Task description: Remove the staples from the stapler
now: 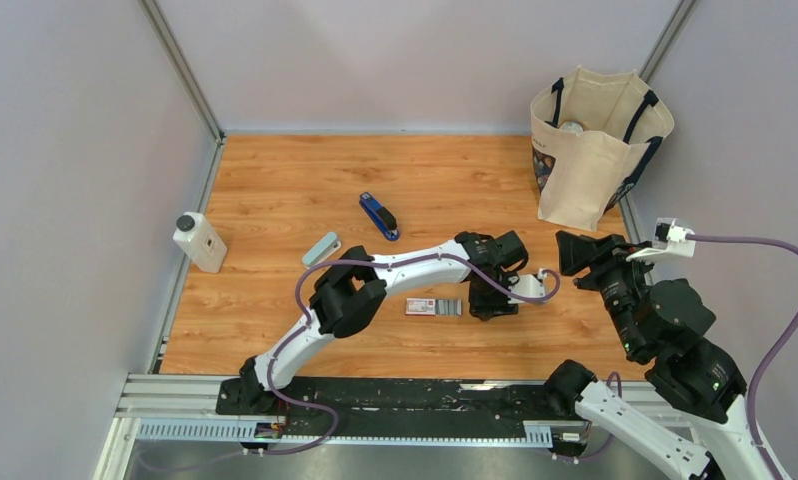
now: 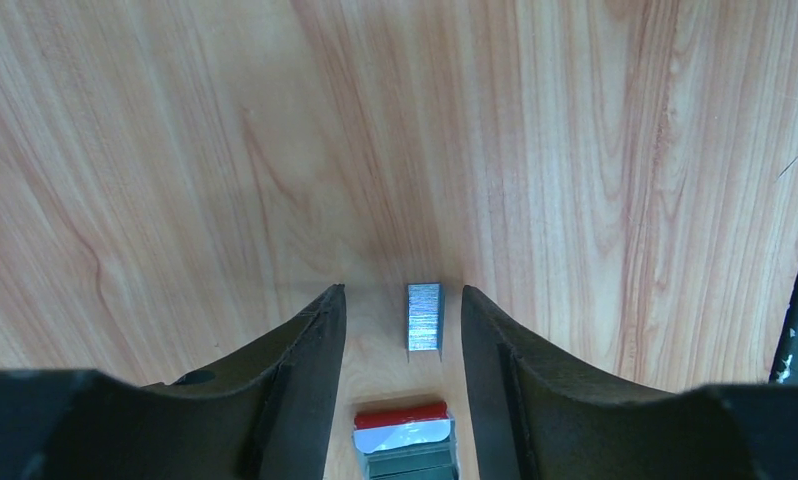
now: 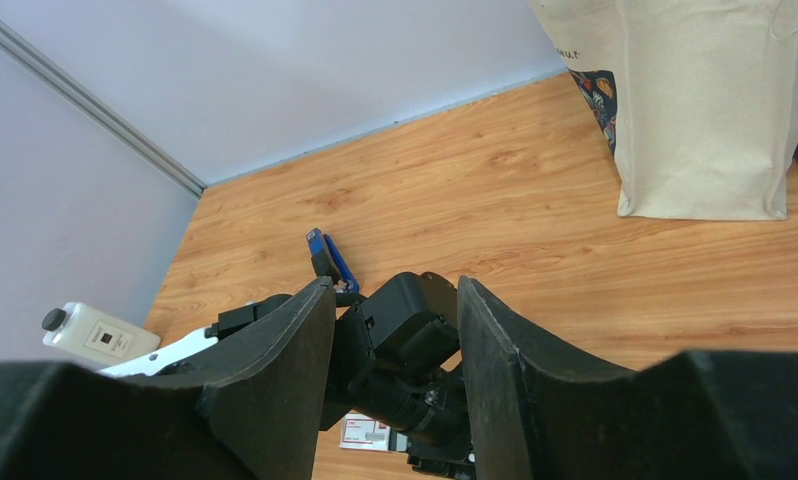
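Stapler (image 1: 378, 216) first: from the top camera it's lying on the table (image 1: 275, 180), toward the far edge and about mid-width, just beyond the left forearm. A pale grey-blue block (image 1: 321, 249) sits near it on the left. A white bottle (image 1: 199, 241) stands by the left edge, and a canvas tote bag (image 1: 595, 145) stands in the far right corner. The left gripper (image 1: 493, 300) points down around the middle of the table, just right of a small red-and-white box (image 1: 434, 306). Can't judge its jaws from up here. The right gripper (image 1: 572, 252) hangs in the air near the right edge, on the near side of the bag.

Left wrist cam: jaws roughly half open. The staples (image 2: 425, 316), one short silver strip, lie flat on the wood between the fingers (image 2: 320, 330). Bare wood shows on both sides of the strip, less of it on the picture's right, so nothing is pinched. One end of the box (image 2: 403, 440) peeks in at the bottom of the frame, also between the fingers and just short of the strip.

Right wrist cam: jaws about half open, holding nothing and touching nothing. Through the gap you see the left arm's wrist, with the stapler (image 3: 327, 262) on the table beyond it. The bottle (image 3: 100, 335) is off by the left edge and the bag (image 3: 705, 100) is at the far right.
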Controlling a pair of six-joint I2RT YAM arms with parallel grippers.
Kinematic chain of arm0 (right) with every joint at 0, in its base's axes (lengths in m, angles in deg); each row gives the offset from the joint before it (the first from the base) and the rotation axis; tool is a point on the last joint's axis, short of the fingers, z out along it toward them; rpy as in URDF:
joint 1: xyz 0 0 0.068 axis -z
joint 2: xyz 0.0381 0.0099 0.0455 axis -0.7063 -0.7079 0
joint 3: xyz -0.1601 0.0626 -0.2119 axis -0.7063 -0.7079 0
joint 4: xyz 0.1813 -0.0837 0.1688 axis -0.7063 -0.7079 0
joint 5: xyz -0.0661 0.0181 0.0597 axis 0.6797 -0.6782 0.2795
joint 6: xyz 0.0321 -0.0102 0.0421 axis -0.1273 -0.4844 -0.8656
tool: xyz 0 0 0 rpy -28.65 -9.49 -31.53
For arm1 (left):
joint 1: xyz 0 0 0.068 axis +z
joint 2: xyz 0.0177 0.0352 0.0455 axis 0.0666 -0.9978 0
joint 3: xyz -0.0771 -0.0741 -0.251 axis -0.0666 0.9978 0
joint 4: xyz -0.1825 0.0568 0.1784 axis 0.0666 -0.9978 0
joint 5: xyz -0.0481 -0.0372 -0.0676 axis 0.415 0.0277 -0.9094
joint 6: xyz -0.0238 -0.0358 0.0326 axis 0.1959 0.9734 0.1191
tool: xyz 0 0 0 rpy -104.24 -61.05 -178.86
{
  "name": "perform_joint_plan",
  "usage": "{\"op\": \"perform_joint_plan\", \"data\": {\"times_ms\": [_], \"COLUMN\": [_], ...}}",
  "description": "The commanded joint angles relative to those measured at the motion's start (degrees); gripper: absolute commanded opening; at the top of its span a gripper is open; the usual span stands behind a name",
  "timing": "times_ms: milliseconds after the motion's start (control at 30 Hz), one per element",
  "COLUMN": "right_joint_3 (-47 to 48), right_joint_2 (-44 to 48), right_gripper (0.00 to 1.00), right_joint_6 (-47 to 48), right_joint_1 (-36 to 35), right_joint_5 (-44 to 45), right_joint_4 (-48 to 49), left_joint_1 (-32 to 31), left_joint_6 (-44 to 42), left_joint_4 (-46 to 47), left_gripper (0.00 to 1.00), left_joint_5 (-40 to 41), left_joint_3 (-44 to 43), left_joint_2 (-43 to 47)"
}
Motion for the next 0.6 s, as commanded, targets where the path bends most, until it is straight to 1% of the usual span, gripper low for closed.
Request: {"op": "perform_joint_plan", "data": {"times_ms": [0, 100, 300, 400, 500, 567], "right_joint_3": [1.7, 1.7, 2.0, 2.1, 2.0, 1.9], "right_joint_2": [0.5, 0.6, 0.6, 0.5, 0.5, 0.4], "right_gripper": [0.51, 0.51, 0.51, 0.5, 0.49, 0.48], "right_joint_6": [0.5, 0.6, 1.0, 1.0, 0.7, 0.7], "right_joint_1": [0.1, 0.1, 0.1, 0.1, 0.1, 0.2], "right_joint_5": [-0.1, -0.1, 0.3, 0.2, 0.0, -0.1], "right_joint_4": [0.3, 0.2, 0.2, 0.3, 0.2, 0.2], "left_joint_1": [-0.4, -0.6, -1.3, -1.7, -2.0, -2.0], "left_joint_6": [0.4, 1.3, -0.3, -1.0, -1.6, -1.6], "left_joint_4": [-0.2, 1.1, 4.1, 5.6, 6.0, 6.3], "left_gripper": [0.54, 0.54, 0.52, 0.5, 0.48, 0.44], "left_joint_5": [-0.1, 0.8, 4.9, 6.9, 7.6, 7.6], "left_joint_3": [2.0, 4.8, 11.2, 12.6, 12.2, 12.0], "left_joint_2": [0.6, 1.7, 4.2, 4.9, 4.9, 4.9]}}
